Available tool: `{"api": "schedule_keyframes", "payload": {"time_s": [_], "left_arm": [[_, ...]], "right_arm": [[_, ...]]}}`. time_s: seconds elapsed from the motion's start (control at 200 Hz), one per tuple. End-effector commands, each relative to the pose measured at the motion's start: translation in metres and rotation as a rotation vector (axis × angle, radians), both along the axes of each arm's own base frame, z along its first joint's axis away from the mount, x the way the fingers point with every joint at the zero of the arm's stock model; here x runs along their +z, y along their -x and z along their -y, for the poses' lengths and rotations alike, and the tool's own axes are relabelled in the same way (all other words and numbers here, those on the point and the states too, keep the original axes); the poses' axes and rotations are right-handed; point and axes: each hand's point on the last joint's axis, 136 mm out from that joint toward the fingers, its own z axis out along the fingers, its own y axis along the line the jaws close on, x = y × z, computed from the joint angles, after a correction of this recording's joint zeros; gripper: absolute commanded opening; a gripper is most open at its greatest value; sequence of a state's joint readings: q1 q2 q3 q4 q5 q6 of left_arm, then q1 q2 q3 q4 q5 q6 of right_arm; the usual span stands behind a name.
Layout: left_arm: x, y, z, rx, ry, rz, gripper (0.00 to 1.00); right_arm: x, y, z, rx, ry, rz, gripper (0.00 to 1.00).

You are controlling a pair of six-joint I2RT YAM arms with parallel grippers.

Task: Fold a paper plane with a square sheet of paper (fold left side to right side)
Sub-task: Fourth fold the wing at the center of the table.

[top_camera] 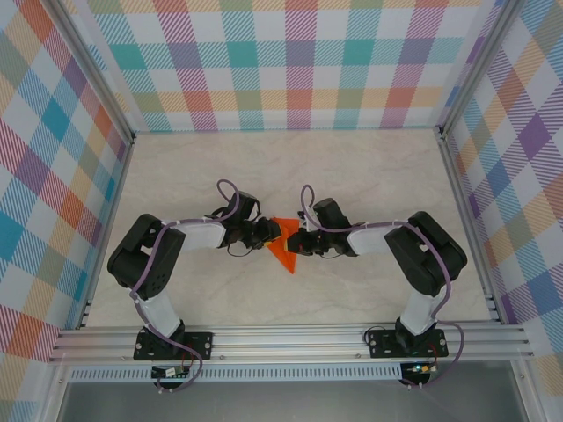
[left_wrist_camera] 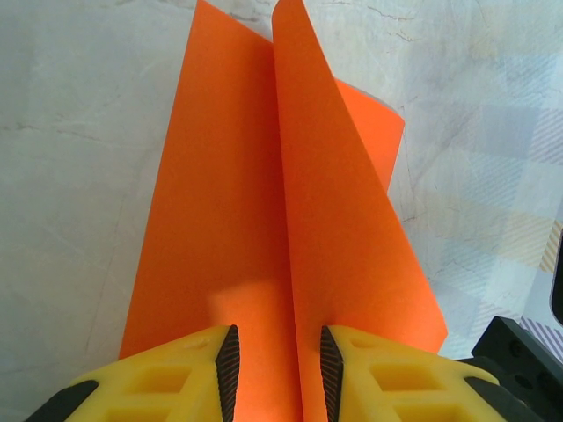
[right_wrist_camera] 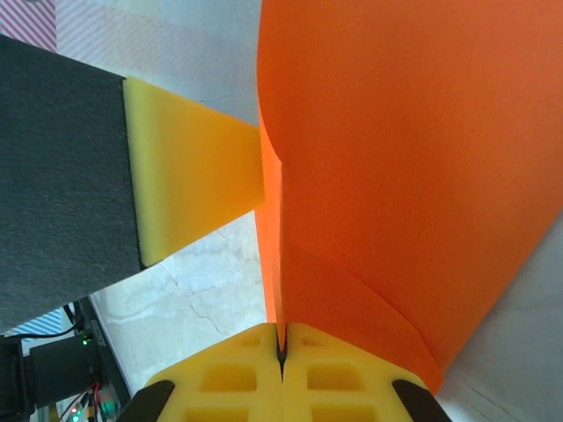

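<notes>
The orange sheet of paper [top_camera: 285,251] is folded into a pointed shape and sits at the table's middle, between both grippers. In the left wrist view the paper [left_wrist_camera: 220,220] has two flaps meeting along a central crease, the right flap standing up. My left gripper [left_wrist_camera: 277,374] is open. Its ribbed pads sit either side of the crease with a gap, the raised flap close to the right pad [left_wrist_camera: 327,369]. My right gripper [right_wrist_camera: 281,352] is shut on the paper's [right_wrist_camera: 396,176] thin folded edge. A yellow finger of the left gripper [right_wrist_camera: 193,176] touches the paper's far side.
Pale marble tabletop [top_camera: 352,167] lies all round, with checked walls on three sides and an aluminium rail [top_camera: 281,338] at the near edge. The two grippers [top_camera: 266,234] [top_camera: 300,243] almost meet over the paper, arms bent inward.
</notes>
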State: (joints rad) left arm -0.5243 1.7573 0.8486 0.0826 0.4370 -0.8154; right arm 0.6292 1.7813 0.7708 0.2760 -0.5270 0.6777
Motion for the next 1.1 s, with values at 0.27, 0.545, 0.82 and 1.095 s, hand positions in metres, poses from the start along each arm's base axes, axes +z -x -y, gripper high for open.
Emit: {"api": "schedule_keyframes", "payload": {"time_s": [0.27, 0.545, 0.82, 1.095], "left_arm": [[0.011, -0.001, 0.015, -0.035, 0.028, 0.025, 0.34], [0.011, 0.001, 0.023, -0.055, 0.025, 0.020, 0.34], [0.000, 0.003, 0.019, -0.061, -0.020, 0.001, 0.33], [-0.010, 0.008, 0.018, -0.065, -0.039, -0.019, 0.33]], "right_arm": [[-0.013, 0.004, 0.004, -0.003, -0.033, -0.060, 0.04], [-0.016, 0.006, 0.005, 0.000, -0.040, -0.068, 0.05], [-0.018, 0.006, 0.005, -0.003, -0.038, -0.071, 0.05], [-0.021, 0.006, 0.005, -0.002, -0.033, -0.082, 0.09]]}}
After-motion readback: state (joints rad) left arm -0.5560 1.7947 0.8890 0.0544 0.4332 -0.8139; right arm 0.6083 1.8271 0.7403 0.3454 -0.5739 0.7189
